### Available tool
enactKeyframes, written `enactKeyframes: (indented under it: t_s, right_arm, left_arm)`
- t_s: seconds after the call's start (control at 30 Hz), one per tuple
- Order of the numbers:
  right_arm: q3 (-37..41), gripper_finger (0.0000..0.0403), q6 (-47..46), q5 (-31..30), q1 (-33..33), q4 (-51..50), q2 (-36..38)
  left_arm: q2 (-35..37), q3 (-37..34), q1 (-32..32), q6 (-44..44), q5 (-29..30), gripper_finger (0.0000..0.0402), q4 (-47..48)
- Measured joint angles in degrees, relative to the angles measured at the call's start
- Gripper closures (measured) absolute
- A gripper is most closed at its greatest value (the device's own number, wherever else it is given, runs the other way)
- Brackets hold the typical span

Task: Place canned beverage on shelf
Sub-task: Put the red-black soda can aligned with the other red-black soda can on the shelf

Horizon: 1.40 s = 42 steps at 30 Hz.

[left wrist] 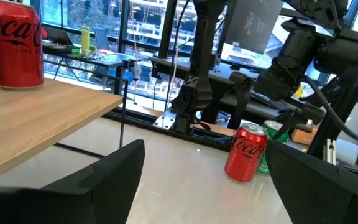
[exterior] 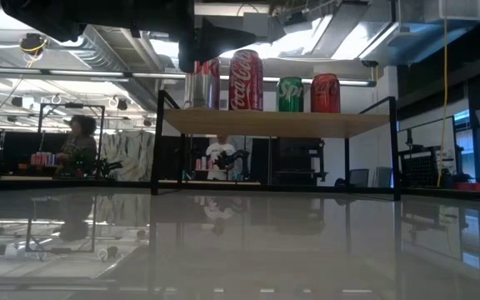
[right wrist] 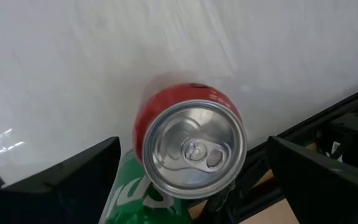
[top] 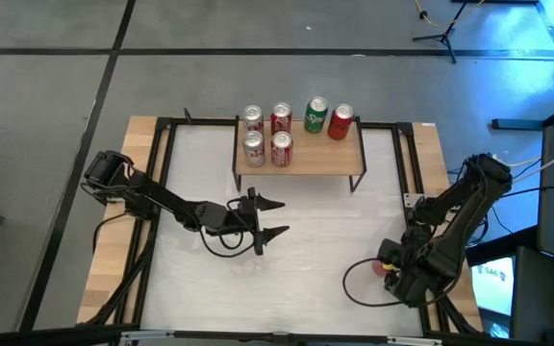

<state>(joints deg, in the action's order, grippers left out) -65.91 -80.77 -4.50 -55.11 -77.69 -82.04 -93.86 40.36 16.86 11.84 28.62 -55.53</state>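
Observation:
The low shelf [top: 299, 160] with a light wood top stands at the table's far middle, and several cans stand upright on it. A red can [right wrist: 194, 149] stands upright on the table at the near right, with a green can [right wrist: 132, 186] close beside it. Both also show in the left wrist view, the red can [left wrist: 246, 152] in front of the green one [left wrist: 272, 134]. My right gripper [right wrist: 192, 149] is open above the red can, one finger on either side, touching nothing. My left gripper [top: 275, 218] is open and empty, in front of the shelf near the table's middle.
The black frame rails [top: 407, 183] run along the table's sides, close to the right arm and the two cans. A dark cable [top: 354, 288] loops above the table near the right gripper. The white tabletop [top: 325, 231] lies between the shelf and the near edge.

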Motion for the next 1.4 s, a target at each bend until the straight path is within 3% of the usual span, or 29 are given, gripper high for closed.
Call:
enactKeyframes:
  t_s: [0.93,1.4]
  right_arm:
    - [0.00,0.0004,0.42,-0.01,0.00,4.61,-3.43]
    - [0.00,0.0004,-13.36,-0.93,0.00,3.70,-3.43]
  left_arm:
    - [-0.01,0.00,-0.02,0.00,-0.01,0.0076,0.00]
    - [-0.01,0.00,-0.02,0.01,-0.01,0.0076,0.00]
